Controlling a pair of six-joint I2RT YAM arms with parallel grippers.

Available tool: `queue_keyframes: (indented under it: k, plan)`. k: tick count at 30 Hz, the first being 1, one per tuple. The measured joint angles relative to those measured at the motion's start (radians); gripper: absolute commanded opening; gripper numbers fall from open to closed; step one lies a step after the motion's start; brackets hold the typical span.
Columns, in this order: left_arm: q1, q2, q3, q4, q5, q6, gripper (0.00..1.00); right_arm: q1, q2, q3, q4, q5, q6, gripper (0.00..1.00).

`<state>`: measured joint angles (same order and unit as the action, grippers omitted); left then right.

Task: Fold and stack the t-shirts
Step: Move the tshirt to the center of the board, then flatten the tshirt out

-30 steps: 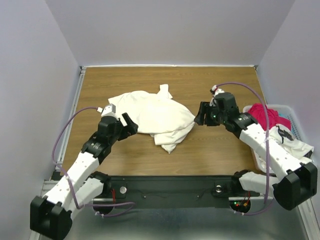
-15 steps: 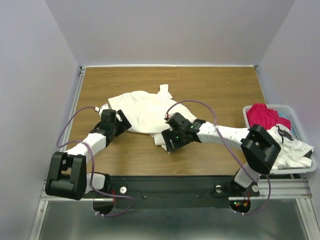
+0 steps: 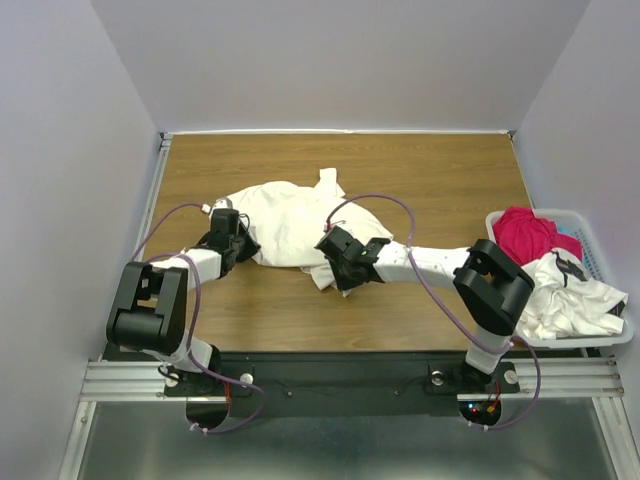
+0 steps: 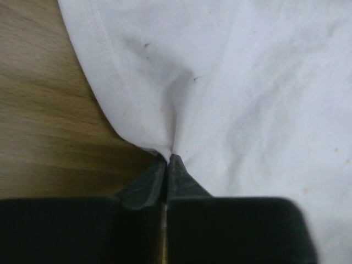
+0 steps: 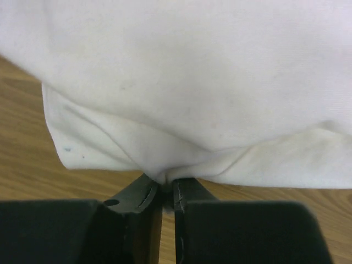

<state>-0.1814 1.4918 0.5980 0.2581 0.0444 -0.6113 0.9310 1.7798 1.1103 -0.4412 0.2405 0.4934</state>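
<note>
An off-white t-shirt (image 3: 290, 215) lies crumpled in the middle of the wooden table (image 3: 430, 170). My left gripper (image 3: 243, 243) is shut on its left hem; in the left wrist view the cloth (image 4: 231, 82) is pinched at the fingertips (image 4: 168, 159). My right gripper (image 3: 333, 268) is shut on the shirt's near lower edge; the right wrist view shows a fold of fabric (image 5: 181, 110) caught between the jaws (image 5: 168, 186). A magenta-red t-shirt (image 3: 528, 232) and a white t-shirt with dark markings (image 3: 570, 295) rest in the basket at the right.
The white slatted basket (image 3: 592, 240) stands at the table's right edge. Both arms reach low across the near half of the table. A metal rail (image 3: 330, 375) runs along the near edge, and grey walls close in the back and sides.
Both grippers went from open to shut on the off-white shirt. The right arm swung left from beside the basket to the shirt's near edge; the left arm moved in to the left hem.
</note>
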Motion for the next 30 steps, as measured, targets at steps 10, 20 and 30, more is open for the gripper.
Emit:
queue_keyframes:
  k: [10, 20, 30]
  plan:
    - [0.068, -0.114, 0.113, -0.13, -0.027, 0.069, 0.0, -0.094, -0.172, 0.014, -0.174, 0.322, -0.079, 0.01]
    - [0.105, -0.349, 0.375, -0.31, -0.175, 0.166, 0.0, -0.34, -0.551, 0.086, -0.167, 0.557, -0.205, 0.01]
    - [0.105, -0.435, 0.443, -0.449, -0.288, 0.233, 0.0, -0.386, -0.527, 0.072, -0.133, 0.549, -0.332, 0.01]
